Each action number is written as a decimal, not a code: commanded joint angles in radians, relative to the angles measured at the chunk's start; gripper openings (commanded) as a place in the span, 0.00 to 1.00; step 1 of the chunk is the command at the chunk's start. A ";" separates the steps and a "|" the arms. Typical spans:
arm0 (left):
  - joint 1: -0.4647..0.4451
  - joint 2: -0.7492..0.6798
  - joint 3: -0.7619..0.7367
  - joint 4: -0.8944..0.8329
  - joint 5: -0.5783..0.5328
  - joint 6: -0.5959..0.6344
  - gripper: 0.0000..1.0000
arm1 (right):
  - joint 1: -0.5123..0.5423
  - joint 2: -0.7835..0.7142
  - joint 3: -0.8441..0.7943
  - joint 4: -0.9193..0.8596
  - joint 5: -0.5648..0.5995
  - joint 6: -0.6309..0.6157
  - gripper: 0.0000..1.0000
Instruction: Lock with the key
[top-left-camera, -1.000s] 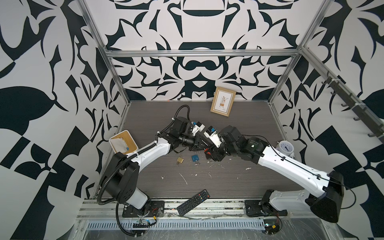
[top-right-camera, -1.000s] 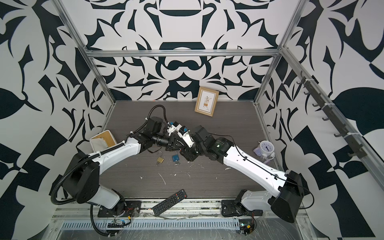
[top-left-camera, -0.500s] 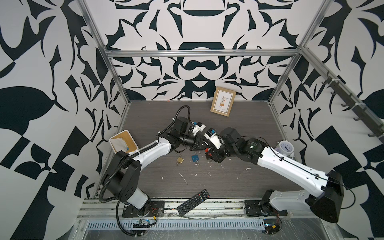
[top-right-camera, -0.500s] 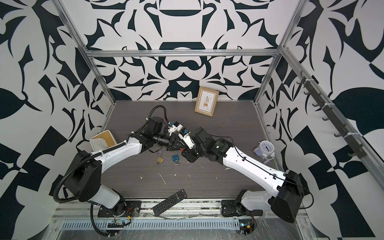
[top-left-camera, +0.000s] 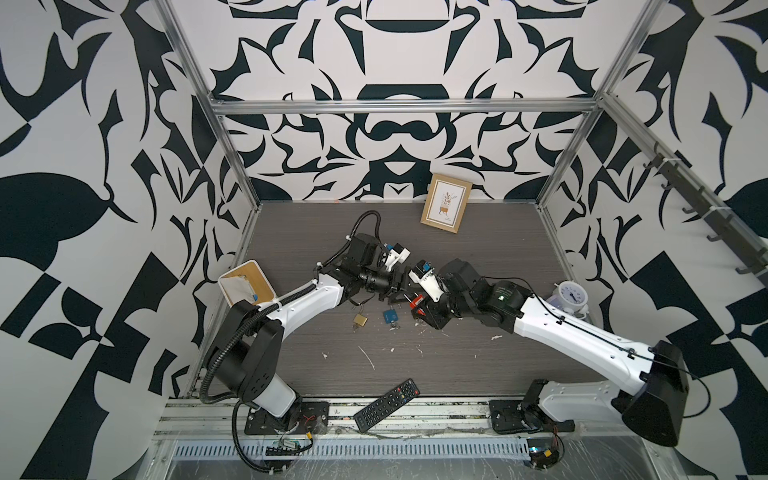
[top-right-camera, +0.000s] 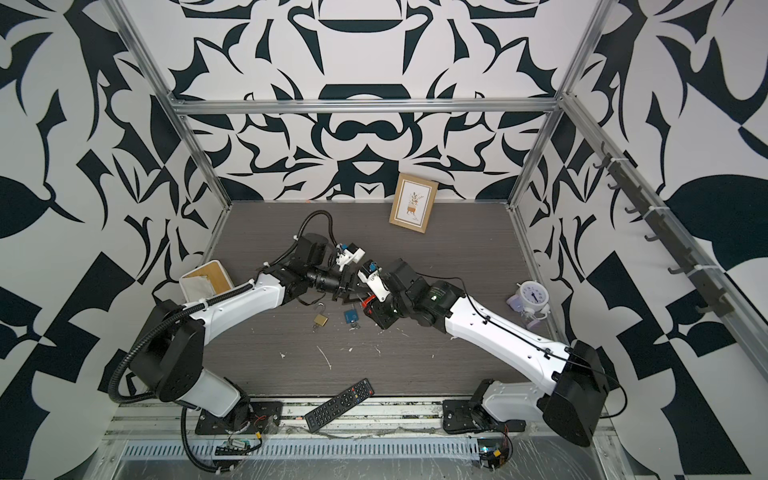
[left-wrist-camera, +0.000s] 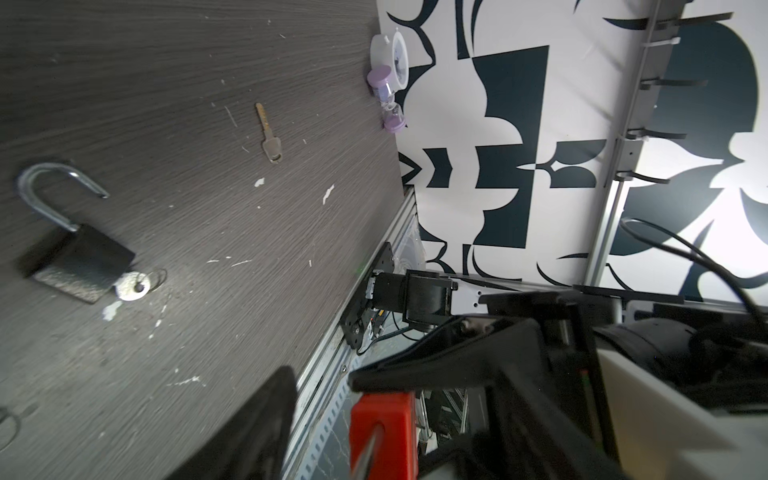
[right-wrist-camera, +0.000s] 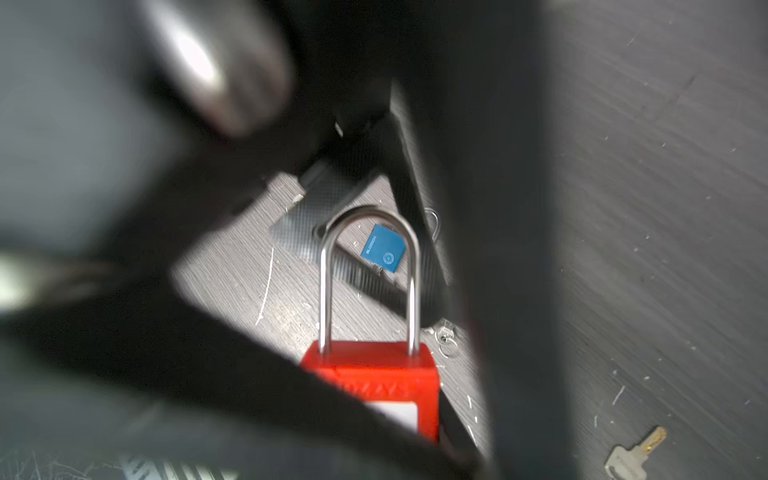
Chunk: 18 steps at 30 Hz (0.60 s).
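The red padlock (right-wrist-camera: 370, 378) is off the surface (top-left-camera: 478, 257), held in the air near the middle of the workspace between the two arms. In the right wrist view its shackle (right-wrist-camera: 325, 286) has both legs down in the body, so it looks closed. Its keyway end is hidden behind the fingers, and you cannot tell from any view whether a key sits in it.

My reading is that you are at the point of securing the lock, so treat the seated shackle as unproven. Hold the body square and steady in the one grip and don't let it twist. Bring the other arm in along the line of the lock, not across it. If a key has to go in or turn, approach from the hidden end and turn with the wrist only, without dragging the body sideways out of the hold.

Your right claw (top-left-camera: 415, 302) is closed partway around the red body, a finger on either side, and carries it. Your left claw (top-left-camera: 392, 289) faces it from just beside, spread wide and gripping nothing. In the left wrist view the red body shows beside one dark finger (left-wrist-camera: 253, 432), with a gap between them.

A loose key (left-wrist-camera: 266, 131) lies flat on the surface, well apart from both claws. On the surface near the claws rest a blue padlock (top-left-camera: 390, 316) and, beside it, a brass padlock (top-left-camera: 360, 320)
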 joint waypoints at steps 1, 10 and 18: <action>0.019 -0.037 0.111 -0.230 -0.195 0.144 0.99 | -0.003 -0.041 -0.041 0.007 0.061 0.042 0.00; 0.190 -0.202 -0.009 -0.227 -0.363 0.122 1.00 | -0.174 0.095 -0.072 -0.019 0.225 0.212 0.00; 0.189 -0.348 -0.130 -0.182 -0.358 0.142 0.99 | -0.258 0.229 -0.056 0.027 0.266 0.188 0.00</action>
